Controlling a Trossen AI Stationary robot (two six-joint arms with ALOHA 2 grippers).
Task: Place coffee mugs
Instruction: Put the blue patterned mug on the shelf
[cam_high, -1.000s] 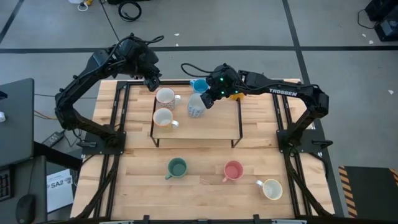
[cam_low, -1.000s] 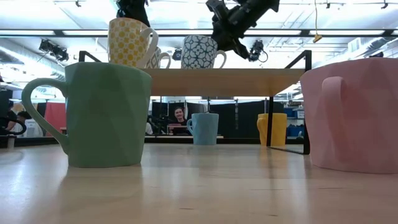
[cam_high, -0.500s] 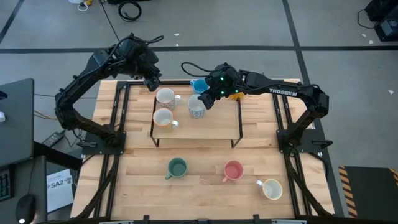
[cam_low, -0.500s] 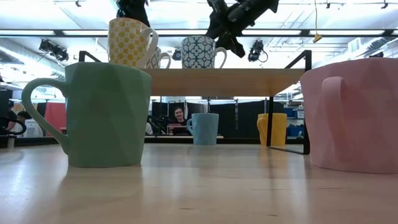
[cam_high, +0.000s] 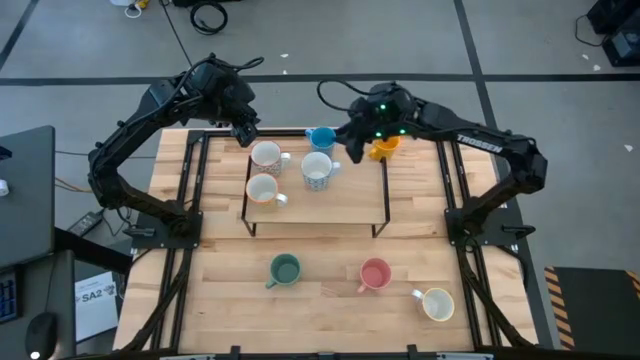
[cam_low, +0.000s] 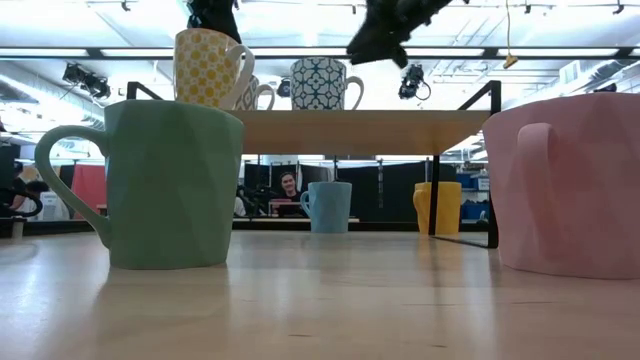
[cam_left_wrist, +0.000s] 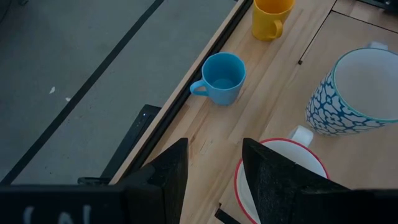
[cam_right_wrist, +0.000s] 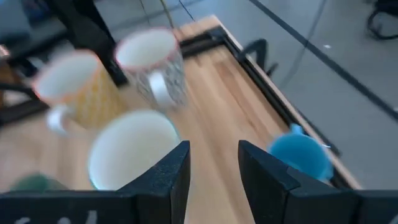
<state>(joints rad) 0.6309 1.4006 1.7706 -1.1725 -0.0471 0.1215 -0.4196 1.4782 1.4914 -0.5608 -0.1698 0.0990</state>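
A blue-patterned white mug (cam_high: 317, 171) stands on a raised wooden shelf (cam_high: 350, 200) beside a white red-rimmed mug (cam_high: 266, 155) and a yellow-checked mug (cam_high: 262, 189). My right gripper (cam_high: 356, 146) hovers open just beyond the patterned mug, toward the far right, with nothing in it. My left gripper (cam_high: 243, 130) hangs open over the shelf's far left corner, above the white mug (cam_left_wrist: 280, 180). A blue mug (cam_high: 321, 138) and an orange-yellow mug (cam_high: 381, 150) stand on the table behind the shelf. Green (cam_high: 285, 269), pink (cam_high: 375, 274) and cream (cam_high: 437, 303) mugs stand near the front.
The shelf stands on thin black legs (cam_low: 494, 165), with the table running on beneath it. Black frame rails (cam_high: 190, 190) run along both sides of the table. In the low view the green mug (cam_low: 165, 185) and the pink mug (cam_low: 570, 185) stand close to the camera.
My right gripper has let go of the blue-patterned mug, then risen and drawn back toward the table's far right, rolling as it went. The mug stays upright on the shelf.
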